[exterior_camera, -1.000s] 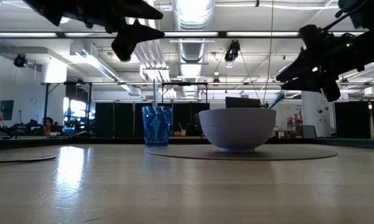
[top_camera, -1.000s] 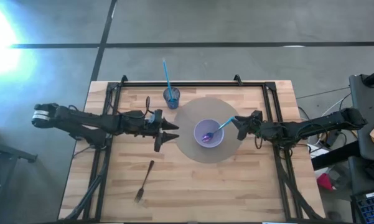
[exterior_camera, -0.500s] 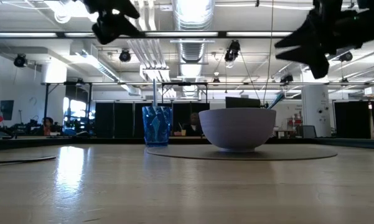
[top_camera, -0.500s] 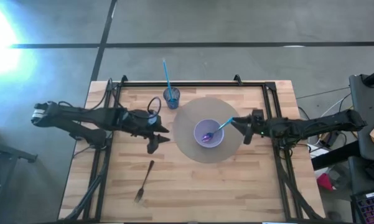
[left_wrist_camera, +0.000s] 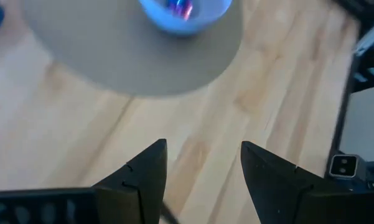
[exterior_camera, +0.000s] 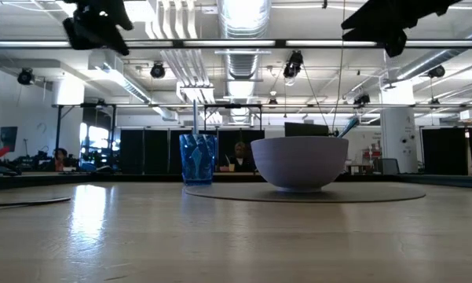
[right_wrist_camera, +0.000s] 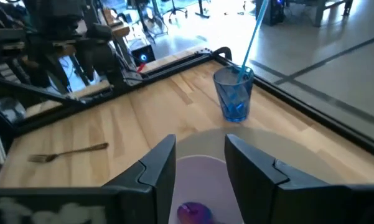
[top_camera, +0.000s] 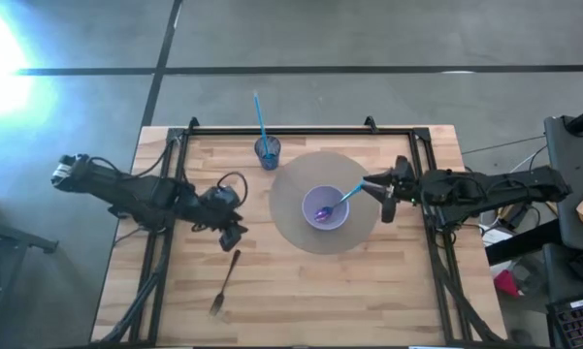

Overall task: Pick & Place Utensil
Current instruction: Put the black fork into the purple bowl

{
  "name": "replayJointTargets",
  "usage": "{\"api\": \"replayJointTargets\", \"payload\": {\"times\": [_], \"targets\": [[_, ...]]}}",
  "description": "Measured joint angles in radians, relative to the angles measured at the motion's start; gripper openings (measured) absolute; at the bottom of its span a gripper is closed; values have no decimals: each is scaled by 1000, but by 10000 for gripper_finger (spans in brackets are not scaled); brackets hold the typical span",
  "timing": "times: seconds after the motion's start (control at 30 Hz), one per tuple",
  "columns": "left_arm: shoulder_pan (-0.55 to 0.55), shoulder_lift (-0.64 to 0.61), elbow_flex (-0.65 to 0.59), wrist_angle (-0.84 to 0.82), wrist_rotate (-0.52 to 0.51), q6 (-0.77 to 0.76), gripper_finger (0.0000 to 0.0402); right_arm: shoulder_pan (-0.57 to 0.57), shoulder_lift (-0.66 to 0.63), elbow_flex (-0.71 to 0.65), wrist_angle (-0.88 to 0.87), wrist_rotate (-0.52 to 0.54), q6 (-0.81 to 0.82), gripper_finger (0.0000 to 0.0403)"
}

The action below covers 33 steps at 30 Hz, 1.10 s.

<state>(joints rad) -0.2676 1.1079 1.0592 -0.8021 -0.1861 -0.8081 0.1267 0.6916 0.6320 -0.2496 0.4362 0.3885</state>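
Observation:
A dark fork (top_camera: 225, 283) lies flat on the wooden table, tines toward the near edge; it also shows in the right wrist view (right_wrist_camera: 68, 152). A pale bowl (top_camera: 325, 207) stands on a round grey mat (top_camera: 291, 223) and holds a spoon whose blue handle (top_camera: 351, 193) leans on the rim. My left gripper (top_camera: 233, 236) is open and hangs just beyond the fork's handle end, fingers (left_wrist_camera: 150, 167) apart over bare wood. My right gripper (top_camera: 383, 198) is open, in the air at the bowl's right side.
A blue cup (top_camera: 267, 151) with a long blue stick in it stands near the table's far edge, left of the mat; it also shows in the low view (exterior_camera: 198, 157). A black frame runs along the table's left, right and far edges.
My left gripper has drawn away from the bowl's left side, toward the table's left and near edges, and has tipped down over the fork's handle end. My right gripper has risen beside the bowl. Fork, bowl, spoon and cup have stayed put.

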Motion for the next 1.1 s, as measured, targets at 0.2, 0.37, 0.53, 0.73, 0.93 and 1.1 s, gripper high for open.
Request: {"api": "replayJointTargets", "payload": {"times": [0.2, 0.37, 0.53, 0.73, 0.93, 1.1], "targets": [[-92, 36, -1, -107, -15, -237, 195, 0, 36, 53, -17, 1, -51, 124], [-167, 82, 5, -115, 5, -361, 195, 0, 51, 66, -30, 1, -51, 120], [-234, 127, 29, -118, 16, -449, 195, 0, 51, 66, -42, 0, -13, 126], [-303, 181, 42, -124, 17, -560, 195, 0, 50, 66, -66, 0, 8, 133], [-363, 257, 42, -126, 19, -677, 195, 0, 50, 66, -70, 0, 24, 130], [-388, 328, 65, -127, 37, -743, 195, 0, 50, 66, -91, -3, 23, 121]]}}
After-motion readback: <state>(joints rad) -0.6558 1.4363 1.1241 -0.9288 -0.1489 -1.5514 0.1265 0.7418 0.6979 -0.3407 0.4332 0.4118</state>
